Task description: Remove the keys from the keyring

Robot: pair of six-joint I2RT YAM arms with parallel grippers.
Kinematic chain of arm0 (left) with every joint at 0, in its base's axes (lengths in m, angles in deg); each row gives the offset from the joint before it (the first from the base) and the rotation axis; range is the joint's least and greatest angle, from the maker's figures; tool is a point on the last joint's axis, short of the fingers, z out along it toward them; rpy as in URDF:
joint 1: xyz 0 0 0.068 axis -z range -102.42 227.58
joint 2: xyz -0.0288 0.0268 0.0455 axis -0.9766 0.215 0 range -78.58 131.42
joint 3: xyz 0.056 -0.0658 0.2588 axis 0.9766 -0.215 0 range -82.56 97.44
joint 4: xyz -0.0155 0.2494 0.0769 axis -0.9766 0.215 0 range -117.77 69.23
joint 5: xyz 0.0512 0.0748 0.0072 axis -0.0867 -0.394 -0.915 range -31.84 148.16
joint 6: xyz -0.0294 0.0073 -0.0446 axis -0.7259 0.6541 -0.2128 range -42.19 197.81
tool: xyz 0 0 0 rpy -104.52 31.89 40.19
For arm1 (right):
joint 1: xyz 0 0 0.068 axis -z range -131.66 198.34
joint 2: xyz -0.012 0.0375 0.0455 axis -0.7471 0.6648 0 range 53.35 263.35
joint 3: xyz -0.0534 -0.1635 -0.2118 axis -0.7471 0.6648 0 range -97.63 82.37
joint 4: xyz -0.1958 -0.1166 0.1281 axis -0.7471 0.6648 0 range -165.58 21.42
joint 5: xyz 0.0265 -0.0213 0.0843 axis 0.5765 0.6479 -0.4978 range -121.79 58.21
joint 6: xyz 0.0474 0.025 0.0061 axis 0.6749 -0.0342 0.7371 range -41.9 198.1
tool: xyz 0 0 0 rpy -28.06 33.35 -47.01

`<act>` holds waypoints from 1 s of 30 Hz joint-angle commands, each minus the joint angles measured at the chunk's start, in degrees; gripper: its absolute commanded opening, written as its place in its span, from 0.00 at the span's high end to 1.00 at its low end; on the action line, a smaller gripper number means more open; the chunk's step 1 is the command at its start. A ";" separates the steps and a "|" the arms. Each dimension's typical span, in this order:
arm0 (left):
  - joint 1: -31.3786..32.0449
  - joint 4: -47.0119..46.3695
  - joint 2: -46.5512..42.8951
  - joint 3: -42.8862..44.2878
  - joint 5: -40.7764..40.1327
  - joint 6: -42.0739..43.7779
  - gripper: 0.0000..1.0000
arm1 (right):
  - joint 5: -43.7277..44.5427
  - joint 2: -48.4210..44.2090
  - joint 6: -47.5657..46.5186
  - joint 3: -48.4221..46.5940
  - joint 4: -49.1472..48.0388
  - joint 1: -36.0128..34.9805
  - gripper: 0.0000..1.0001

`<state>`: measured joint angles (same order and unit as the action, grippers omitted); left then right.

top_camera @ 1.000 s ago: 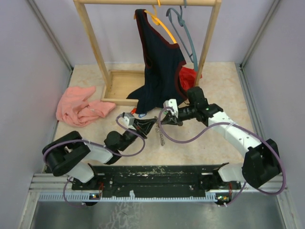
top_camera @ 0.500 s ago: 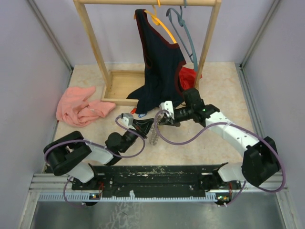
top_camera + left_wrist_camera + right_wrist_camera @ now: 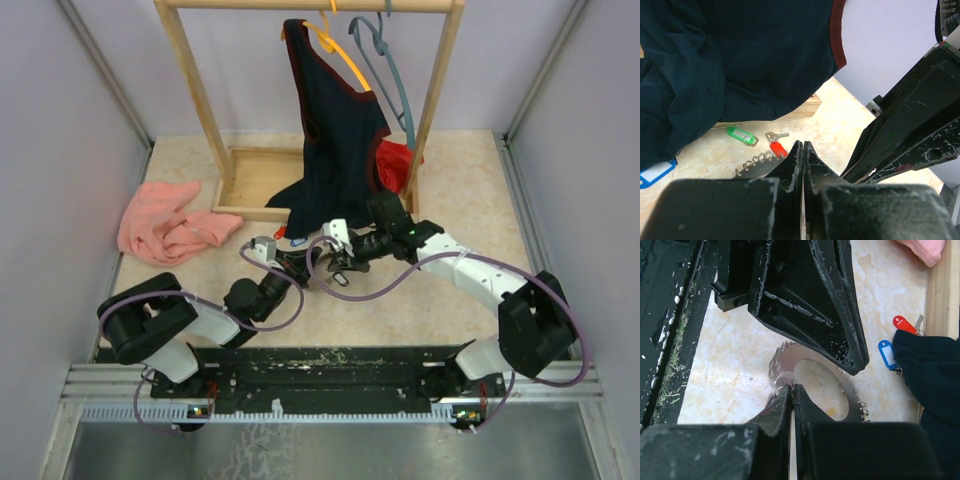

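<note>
One keyring (pinched twice) carried leftward.

Dull grey metal on the keyring, rough and toothed at the edge. Glossy coloured plastic tags on the keys. Matt black plastic, scuffed and flecked white, on the left end effector and right end effector. Smooth marbled counter. Soft navy cloth garment; bare pale wooden rack.
</note>
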<state>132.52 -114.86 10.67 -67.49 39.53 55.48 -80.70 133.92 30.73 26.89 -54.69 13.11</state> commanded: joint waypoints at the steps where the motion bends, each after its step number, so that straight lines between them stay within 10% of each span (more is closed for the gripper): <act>1: 0.28 -15.50 -0.06 0.01 -1.97 -0.52 1.00 | -0.64 -1.13 0.28 -1.07 -0.44 0.43 1.00; 13: -1.89 -15.39 -2.50 -4.49 6.16 5.78 1.00 | -6.26 -5.04 -4.44 -1.11 4.14 10.87 1.00; 16: -3.01 -13.84 -5.18 -7.63 8.04 6.59 0.85 | -0.48 -4.94 -7.26 -1.29 6.11 11.03 1.00; 25: -8.83 41.24 -28.40 -1.68 11.61 5.18 0.53 | 17.07 -3.25 -7.16 0.25 3.76 13.07 0.97; 30: -13.23 48.42 -33.59 -2.85 15.37 3.56 0.43 | 25.88 1.80 -4.16 0.16 0.84 13.55 0.96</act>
<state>122.27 -80.46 -20.23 -69.70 51.11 60.25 -63.89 132.15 24.39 26.91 -50.34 25.94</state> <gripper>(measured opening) 0.559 0.036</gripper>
